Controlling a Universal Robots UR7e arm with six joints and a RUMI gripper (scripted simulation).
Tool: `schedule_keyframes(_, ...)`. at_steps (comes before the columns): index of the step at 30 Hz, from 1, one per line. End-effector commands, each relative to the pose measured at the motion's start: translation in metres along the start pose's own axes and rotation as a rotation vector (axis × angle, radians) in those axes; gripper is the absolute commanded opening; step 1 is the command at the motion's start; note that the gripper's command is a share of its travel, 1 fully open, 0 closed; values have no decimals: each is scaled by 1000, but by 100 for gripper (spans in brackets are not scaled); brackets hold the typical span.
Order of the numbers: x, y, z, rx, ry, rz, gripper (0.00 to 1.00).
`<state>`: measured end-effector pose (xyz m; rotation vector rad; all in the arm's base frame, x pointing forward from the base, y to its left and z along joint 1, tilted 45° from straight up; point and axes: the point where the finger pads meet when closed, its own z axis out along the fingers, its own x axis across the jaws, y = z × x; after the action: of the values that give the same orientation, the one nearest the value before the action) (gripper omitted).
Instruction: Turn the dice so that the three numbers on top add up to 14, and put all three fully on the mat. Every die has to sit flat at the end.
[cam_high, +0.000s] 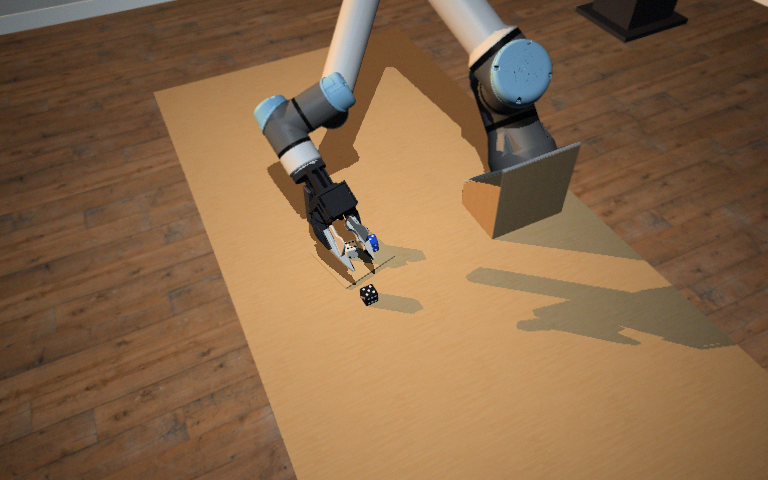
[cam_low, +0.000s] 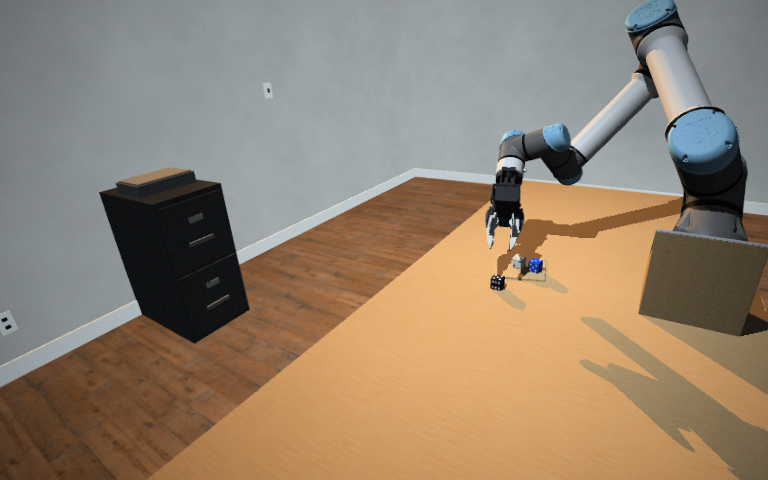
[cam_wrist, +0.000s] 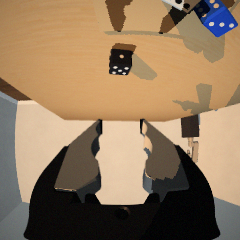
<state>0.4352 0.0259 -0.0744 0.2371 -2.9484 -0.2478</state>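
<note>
Black die (cam_high: 368, 294) (cam_low: 497, 282) (cam_wrist: 120, 62), just off the mat's (cam_high: 387, 260) (cam_low: 532, 280) (cam_wrist: 150, 33) near edge. Lower tool (cam_high: 363, 263) (cam_low: 500, 249) (cam_wrist: 121, 120), partly open and holding nothing, squarely over; grip opposite faces.

— How is the room enclosed?
— Plain grey walls (cam_low: 339, 84) are seen, edged at the foot by a white baseboard (cam_high: 73, 12) (cam_low: 334, 212).
— And the floor?
— It is laid with brown wooden planks (cam_high: 113, 283) (cam_low: 317, 249), marked by darker streaks and seams.
— What furniture is shown?
— A black filing cabinet (cam_low: 198, 260) is stood near the wall; two drawers, each fitted with a handle, are faced outward. It is topped by a flat dark box (cam_low: 155, 182) with a tan upper side.
— Are any fittings visible?
— A small white plate (cam_low: 267, 90) is mounted on the wall, and an outlet (cam_low: 6, 323) is set lower, at the left edge.
— How is the light cast?
— Sharp-edged shadows are thrown, and the walls are left softly shaded.
</note>
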Motion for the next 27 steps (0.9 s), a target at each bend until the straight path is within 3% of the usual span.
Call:
schedule_keyframes(1,0,0,0,1,0,-4,28)
schedule_keyframes(27,-1,1,2,16,12,-129,28)
